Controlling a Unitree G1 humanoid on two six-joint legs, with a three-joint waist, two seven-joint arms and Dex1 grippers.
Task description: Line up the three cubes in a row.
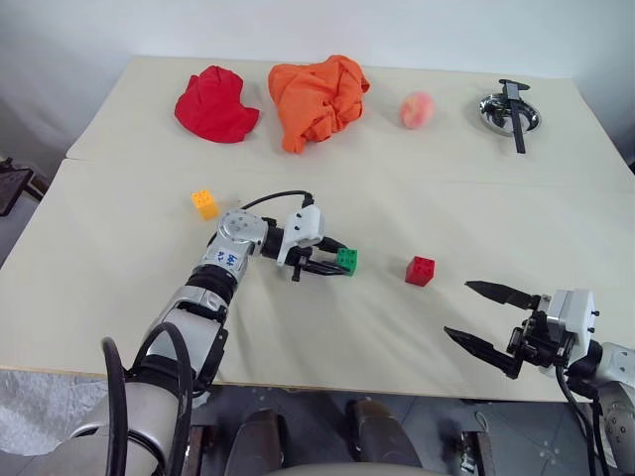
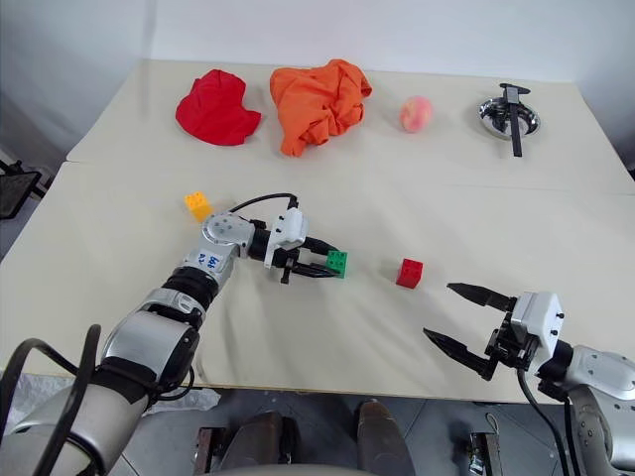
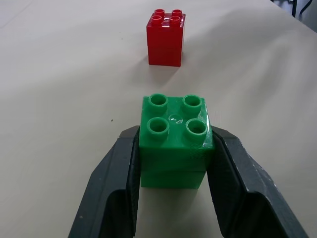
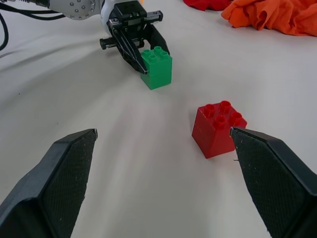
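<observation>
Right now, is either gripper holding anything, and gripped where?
Left gripper is shut on the green cube, pinching its two opposite side faces. Right gripper is open, holding nothing.

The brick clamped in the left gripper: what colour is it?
Green: the left gripper is shut on the green brick, clearest in the left wrist view.

The light is bright and soft all over the pale desk (image 1: 119, 297). Shadows are faint and small, sitting close under each thing, so the light seems to come from above. The green cube (image 3: 174, 144) looks sharp up close, with a tiny shiny spot between its studs. The red cube (image 3: 166, 38) behind it is a little soft. The metal dish (image 1: 493, 111) at the far edge gleams. The desk's edges look a bit bent near the picture sides.
</observation>
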